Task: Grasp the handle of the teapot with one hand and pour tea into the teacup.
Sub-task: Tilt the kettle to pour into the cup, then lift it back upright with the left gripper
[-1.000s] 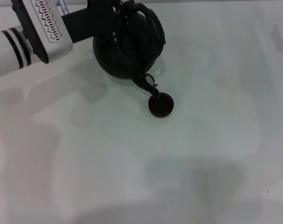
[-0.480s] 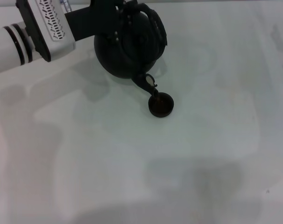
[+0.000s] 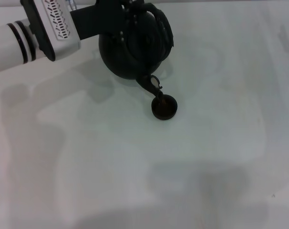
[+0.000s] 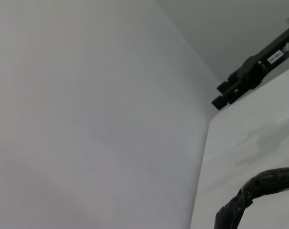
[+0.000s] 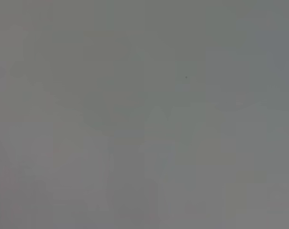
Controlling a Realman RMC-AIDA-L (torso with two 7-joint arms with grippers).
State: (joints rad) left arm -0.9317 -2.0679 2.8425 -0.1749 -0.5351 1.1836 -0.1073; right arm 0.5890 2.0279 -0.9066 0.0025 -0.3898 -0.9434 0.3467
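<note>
The black teapot (image 3: 128,55) hangs tilted at the top of the head view, its spout (image 3: 149,85) dipping right over the rim of the tiny dark teacup (image 3: 164,107) on the white table. The arched handle (image 3: 162,29) curves across the pot's right side. My left gripper (image 3: 134,10) reaches in from the upper left and is shut on the handle near the pot's top. In the left wrist view a rough dark piece of the handle (image 4: 259,191) shows. My right gripper is out of the head view, and the right wrist view is plain grey.
The white table (image 3: 135,162) spreads out around the cup, with soft shadows on it. The left wrist view catches my black right gripper over the edge of the table.
My left arm and the teapot have drifted slightly right. The spout stays over the teacup's rim, and the cup has not moved.
</note>
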